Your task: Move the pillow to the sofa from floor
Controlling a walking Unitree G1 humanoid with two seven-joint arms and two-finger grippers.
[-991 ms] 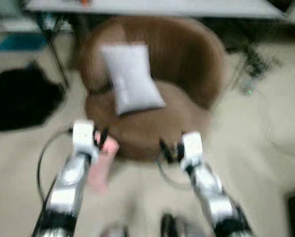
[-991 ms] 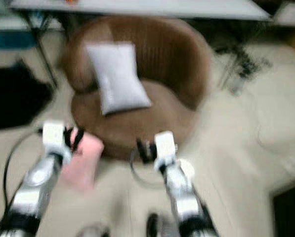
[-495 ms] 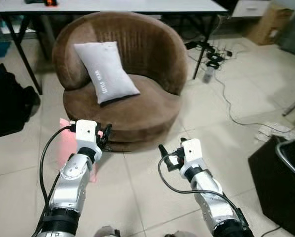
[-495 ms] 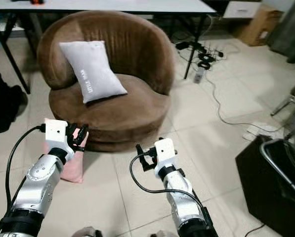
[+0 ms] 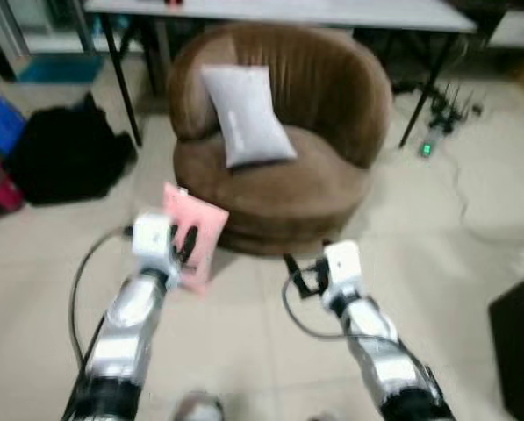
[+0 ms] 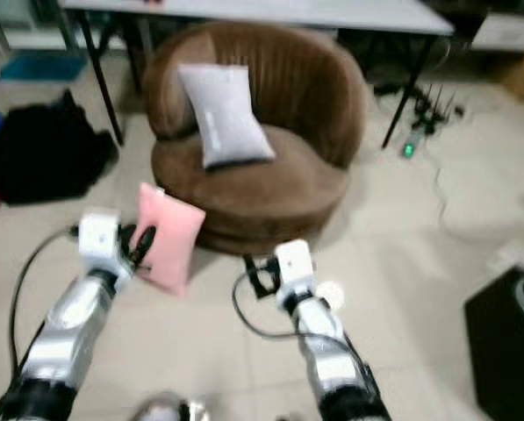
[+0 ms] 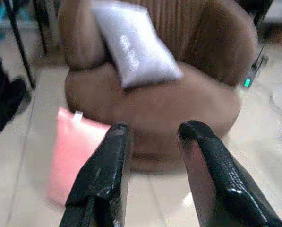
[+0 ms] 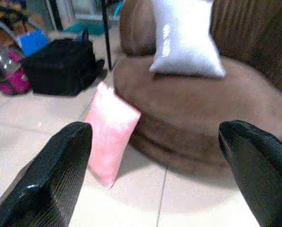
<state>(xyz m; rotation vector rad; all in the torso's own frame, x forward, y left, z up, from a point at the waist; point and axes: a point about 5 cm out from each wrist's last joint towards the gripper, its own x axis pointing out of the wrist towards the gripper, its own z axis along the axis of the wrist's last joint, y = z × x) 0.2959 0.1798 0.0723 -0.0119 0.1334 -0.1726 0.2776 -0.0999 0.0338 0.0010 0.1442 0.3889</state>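
Note:
A pink pillow (image 5: 197, 230) stands on the tiled floor, leaning against the front left of the round brown sofa (image 5: 332, 189). It is also in the left wrist view, as the pink pillow (image 7: 73, 153). My left gripper (image 5: 185, 247) hovers just short of it, open, nothing between the fingers (image 7: 113, 156). A grey pillow (image 5: 244, 114) leans on the sofa's backrest. My right gripper (image 5: 301, 274) is open and empty, low before the sofa's front. In the right wrist view the pink pillow (image 8: 113, 130) lies ahead between the wide-spread fingers (image 8: 60, 165).
A black bag (image 5: 64, 158) lies on the floor at the left, with blue and red things beside it. A white table (image 5: 332, 10) with black legs stands behind the sofa. Cables and a power strip (image 5: 441, 110) are at the right. A dark box (image 5: 520, 351) sits at the near right.
The camera has swung left, so the sofa sits further right in the picture and more of the black bag has come into view. Both grippers stay open near the sofa's front.

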